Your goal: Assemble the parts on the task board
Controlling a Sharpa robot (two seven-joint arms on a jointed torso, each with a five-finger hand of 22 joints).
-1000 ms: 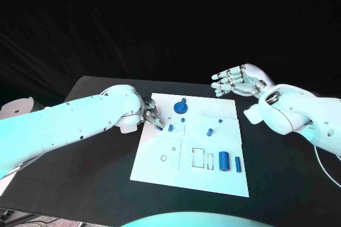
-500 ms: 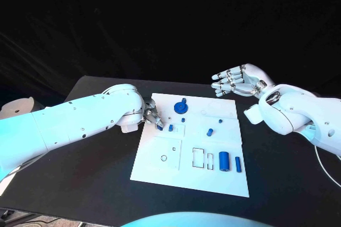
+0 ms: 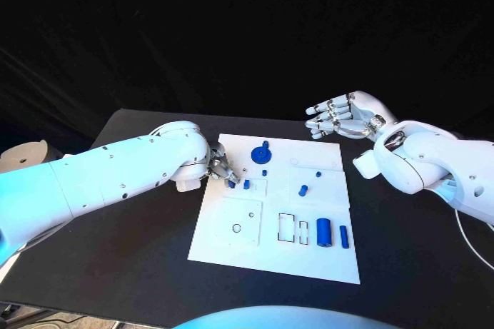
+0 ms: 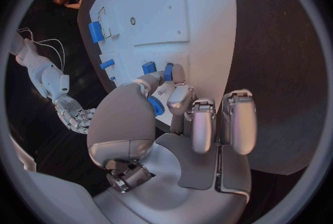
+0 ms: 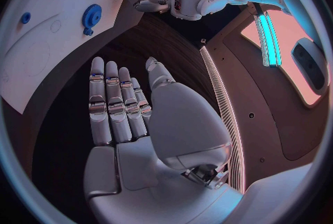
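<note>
While our left hand (image 3: 218, 165) reaches over the left edge of the white rectangular task board (image 3: 237, 233), its fingertips (image 4: 172, 74) come down among the small blue parts near the board's far-left corner. From the left wrist, we see a small blue block (image 4: 156, 106) pinched between the thumb and a finger, with the other fingers curled alongside. Just beside those fingertips, two more small blue pieces (image 4: 149, 67) sit on the board.

Our right hand (image 3: 345, 117) hangs above the black table (image 3: 412, 250), beyond the board's far-right corner and well apart from it. Its fingers (image 5: 111, 105) lie side by side, gently bent, and hold nothing.

On the board, a round blue gear (image 3: 263, 155) sits near the far edge, at about the middle. A small blue peg (image 3: 304, 190) lies towards the centre. Near the right edge, on the nearer half, a large blue cylinder (image 3: 324, 233) stands beside a slimmer blue bar (image 3: 344, 236), with two empty rectangular recesses (image 3: 287, 228) just to their left.
</note>
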